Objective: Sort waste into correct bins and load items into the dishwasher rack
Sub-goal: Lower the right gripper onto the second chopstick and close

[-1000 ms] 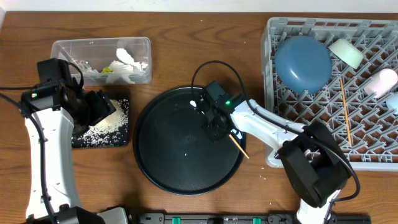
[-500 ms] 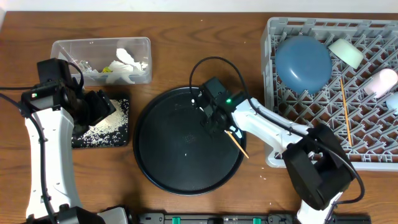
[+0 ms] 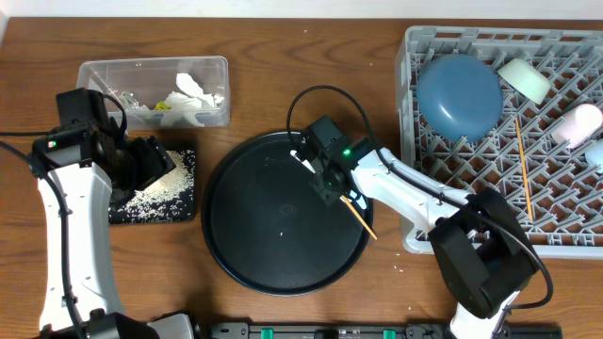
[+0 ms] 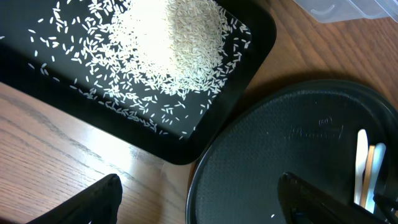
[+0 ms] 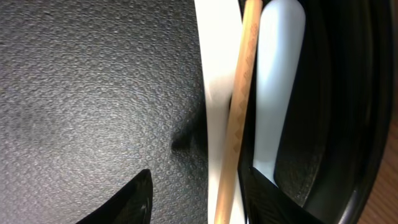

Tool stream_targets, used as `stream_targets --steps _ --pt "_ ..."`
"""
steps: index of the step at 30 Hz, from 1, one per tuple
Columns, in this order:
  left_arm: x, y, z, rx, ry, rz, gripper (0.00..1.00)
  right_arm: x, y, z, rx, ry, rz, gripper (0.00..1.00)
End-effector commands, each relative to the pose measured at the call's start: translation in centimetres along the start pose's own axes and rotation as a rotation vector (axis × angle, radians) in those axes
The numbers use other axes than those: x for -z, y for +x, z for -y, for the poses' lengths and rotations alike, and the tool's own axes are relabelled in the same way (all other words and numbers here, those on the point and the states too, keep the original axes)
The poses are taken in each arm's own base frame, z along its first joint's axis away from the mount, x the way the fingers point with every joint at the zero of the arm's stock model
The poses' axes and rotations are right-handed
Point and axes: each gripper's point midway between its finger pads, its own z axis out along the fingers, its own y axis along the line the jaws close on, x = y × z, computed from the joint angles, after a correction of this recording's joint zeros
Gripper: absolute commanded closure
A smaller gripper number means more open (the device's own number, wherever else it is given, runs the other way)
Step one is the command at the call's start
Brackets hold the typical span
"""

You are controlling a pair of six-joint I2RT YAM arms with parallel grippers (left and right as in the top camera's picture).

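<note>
My right gripper [image 3: 330, 191] is low over the round black tray [image 3: 273, 240], open. Between its jaws lie a wooden chopstick [image 5: 239, 106] and a white spoon handle [image 5: 214, 81], close against the right finger [image 5: 273, 199]. The left finger stands clear of them. A pale-blue spoon [image 5: 280, 74] lies just outside. My left gripper [image 4: 205, 202] hangs open and empty beside the shallow black tray [image 4: 186, 146] of rice [image 4: 174, 43]. The clear tub [image 3: 94, 71] holds tissues [image 3: 188, 94]. The rack [image 3: 415, 141] carries a blue bowl [image 3: 459, 96], white cups [image 3: 524, 80] and a second chopstick [image 3: 523, 169].
The round tray's rim [image 4: 205, 168] nearly touches the rice tray's corner. The rack's near-left corner stands close to my right arm's base [image 3: 476, 254]. Bare wooden table [image 3: 311, 56] shows behind the round tray and along the front edge.
My right gripper has shifted slightly back and left on the round tray and turned a little. The chopstick end still pokes out front-right. The left arm has not moved.
</note>
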Motion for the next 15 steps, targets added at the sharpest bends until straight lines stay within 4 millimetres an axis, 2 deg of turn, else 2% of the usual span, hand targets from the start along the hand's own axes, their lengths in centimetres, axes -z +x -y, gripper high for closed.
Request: stream_targets --steps 1,6,12,15 --pt "-0.1 0.2 -0.2 0.008 -0.005 -0.005 0.19 0.2 0.4 0.2 0.017 0.025 -0.003 0.55" --pt "-0.1 0.2 -0.2 0.008 -0.005 -0.005 0.19 0.0 0.9 0.2 0.008 0.025 -0.016 0.63" --pt "-0.1 0.2 -0.2 0.008 -0.006 -0.007 0.19 -0.2 1.6 0.2 0.008 0.025 -0.038 0.63" --pt "-0.1 0.2 -0.2 0.008 -0.005 -0.005 0.18 -0.3 1.9 0.2 0.007 0.024 -0.043 0.67"
